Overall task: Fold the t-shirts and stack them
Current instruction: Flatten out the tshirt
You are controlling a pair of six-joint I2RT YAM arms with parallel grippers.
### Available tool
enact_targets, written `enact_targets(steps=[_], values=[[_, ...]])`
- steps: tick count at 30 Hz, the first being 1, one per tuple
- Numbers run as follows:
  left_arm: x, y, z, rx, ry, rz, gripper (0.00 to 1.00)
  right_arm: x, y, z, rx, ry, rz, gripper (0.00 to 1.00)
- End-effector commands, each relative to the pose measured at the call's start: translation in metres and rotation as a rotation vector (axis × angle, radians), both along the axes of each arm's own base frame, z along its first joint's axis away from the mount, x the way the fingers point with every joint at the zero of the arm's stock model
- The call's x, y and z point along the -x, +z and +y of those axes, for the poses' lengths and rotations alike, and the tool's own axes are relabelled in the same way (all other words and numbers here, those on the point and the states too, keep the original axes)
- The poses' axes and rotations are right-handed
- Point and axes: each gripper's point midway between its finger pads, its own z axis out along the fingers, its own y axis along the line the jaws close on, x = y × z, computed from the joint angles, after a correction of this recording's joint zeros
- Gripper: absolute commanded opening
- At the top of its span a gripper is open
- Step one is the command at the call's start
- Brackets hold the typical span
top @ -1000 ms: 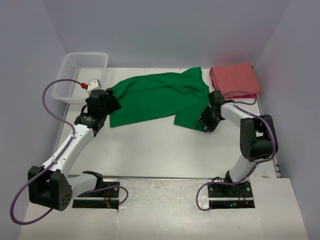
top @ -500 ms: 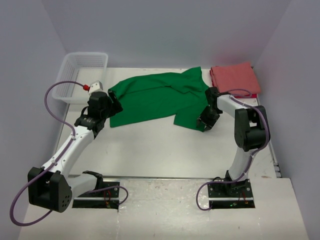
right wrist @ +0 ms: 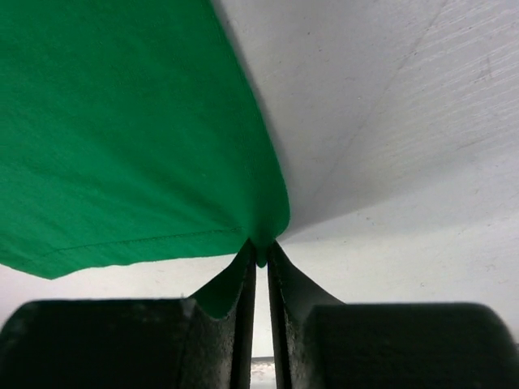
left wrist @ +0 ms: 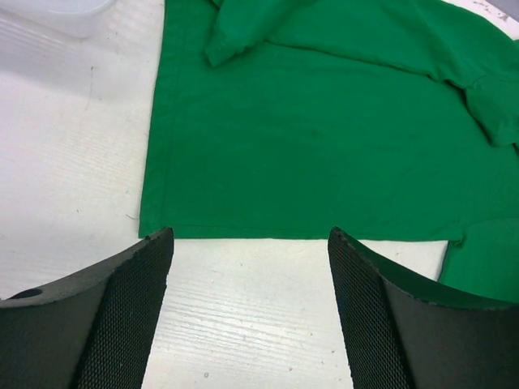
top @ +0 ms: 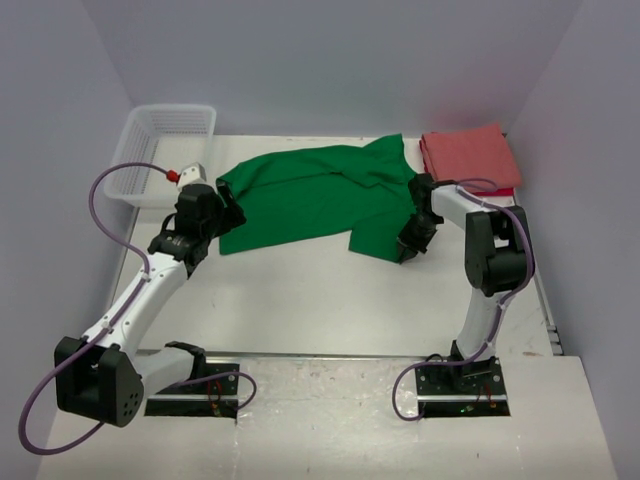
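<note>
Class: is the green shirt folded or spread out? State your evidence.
Spread out. The green shirt lies open and wide across the table, but rumpled and folded along its far side; the right fingers pinch its corner.

White wood-grain counter (top: 300, 300), boxed in on three sides by pale lavender-grey walls: back wall (top: 330, 60), left wall (top: 50, 150), right wall (top: 600, 150). Separate white panel (top: 330, 420) at near edge, seam between. Light even, shadows soft.
</note>
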Motion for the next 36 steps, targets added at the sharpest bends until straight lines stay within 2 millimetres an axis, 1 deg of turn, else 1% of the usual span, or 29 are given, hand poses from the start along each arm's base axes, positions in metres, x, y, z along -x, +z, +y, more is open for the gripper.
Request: enact_targets(steps=[1, 3, 4, 5, 6, 7, 8, 9, 10, 11, 12, 13, 14, 15, 16, 18, 20, 21, 23, 24, 25, 27, 28, 29, 30, 32, 33, 36], values=[[-0.001, 0.016, 0.001, -0.008, 0.001, -0.043, 0.78, 0.006, 0.003, 0.001, -0.018, -0.003, -0.003, 0.09], [-0.002, 0.013, -0.001, -0.003, -0.004, -0.044, 0.78, 0.005, 0.007, 0.000, -0.004, -0.005, -0.041, 0.07], [-0.003, 0.007, -0.004, -0.001, -0.020, -0.026, 0.78, 0.004, 0.006, -0.004, 0.023, -0.005, -0.055, 0.05], [-0.003, 0.002, -0.004, -0.005, -0.021, -0.008, 0.78, 0.004, 0.006, -0.003, 0.031, 0.005, -0.064, 0.00], [-0.002, -0.004, -0.004, -0.011, -0.022, 0.016, 0.78, 0.003, 0.009, -0.001, 0.030, 0.015, -0.090, 0.00], [-0.002, -0.019, -0.007, -0.012, -0.034, 0.064, 0.78, 0.002, 0.008, 0.004, 0.034, 0.051, -0.117, 0.00], [0.000, -0.028, -0.008, -0.009, -0.036, 0.097, 0.77, 0.002, 0.009, 0.007, 0.041, 0.071, -0.138, 0.00], [0.004, -0.039, -0.007, -0.015, -0.037, 0.147, 0.75, 0.000, 0.015, 0.009, 0.050, 0.091, -0.174, 0.00], [0.006, -0.056, -0.009, -0.018, -0.042, 0.207, 0.74, 0.001, 0.015, 0.016, 0.073, 0.134, -0.208, 0.00], [0.011, -0.066, -0.010, -0.011, -0.040, 0.250, 0.74, 0.000, 0.018, 0.020, 0.080, 0.165, -0.241, 0.00], [0.014, -0.077, -0.012, 0.002, -0.048, 0.296, 0.75, -0.003, 0.026, 0.026, 0.081, 0.190, -0.290, 0.00], [0.017, -0.081, -0.012, 0.003, -0.046, 0.318, 0.78, -0.002, 0.030, 0.033, 0.099, 0.231, -0.318, 0.00], [0.020, -0.085, -0.012, 0.013, -0.037, 0.332, 0.84, -0.002, 0.034, 0.040, 0.085, 0.267, -0.345, 0.00], [0.024, -0.090, -0.008, 0.009, -0.016, 0.352, 0.88, -0.004, 0.041, 0.044, 0.078, 0.288, -0.376, 0.00], [0.025, -0.091, -0.006, 0.009, -0.003, 0.360, 0.94, -0.002, 0.044, 0.047, 0.080, 0.309, -0.393, 0.00], [0.030, -0.098, 0.000, 0.030, 0.025, 0.384, 0.95, -0.003, 0.050, 0.050, 0.066, 0.333, -0.441, 0.00], [0.033, -0.104, 0.005, 0.039, 0.044, 0.409, 0.95, 0.001, 0.056, 0.048, 0.064, 0.336, -0.476, 0.00], [0.033, -0.108, 0.013, 0.034, 0.072, 0.417, 0.95, 0.002, 0.061, 0.047, 0.059, 0.342, -0.491, 0.00], [0.036, -0.113, 0.023, 0.026, 0.111, 0.428, 0.92, 0.003, 0.064, 0.048, 0.056, 0.353, -0.505, 0.00], [0.037, -0.118, 0.031, 0.030, 0.141, 0.442, 0.90, 0.005, 0.065, 0.048, 0.049, 0.358, -0.504, 0.00], [0.036, -0.120, 0.033, 0.032, 0.148, 0.443, 0.89, 0.005, 0.069, 0.048, 0.044, 0.362, -0.519, 0.00], [0.035, -0.125, 0.038, 0.029, 0.168, 0.449, 0.83, 0.006, 0.071, 0.050, 0.031, 0.367, -0.526, 0.00], [0.036, -0.132, 0.038, 0.026, 0.172, 0.472, 0.81, 0.006, 0.073, 0.051, 0.023, 0.373, -0.531, 0.00], [0.032, -0.134, 0.039, 0.029, 0.177, 0.475, 0.77, 0.007, 0.074, 0.052, 0.015, 0.377, -0.534, 0.00], [0.032, -0.141, 0.040, 0.029, 0.179, 0.499, 0.73, 0.007, 0.076, 0.053, 0.009, 0.380, -0.535, 0.00], [0.026, -0.144, 0.042, 0.029, 0.188, 0.508, 0.69, 0.008, 0.080, 0.054, 0.000, 0.385, -0.547, 0.00], [0.022, -0.148, 0.044, 0.021, 0.195, 0.519, 0.63, 0.009, 0.081, 0.053, -0.001, 0.386, -0.554, 0.00], [0.015, -0.155, 0.048, 0.019, 0.207, 0.531, 0.56, 0.013, 0.083, 0.052, -0.004, 0.385, -0.567, 0.00]])
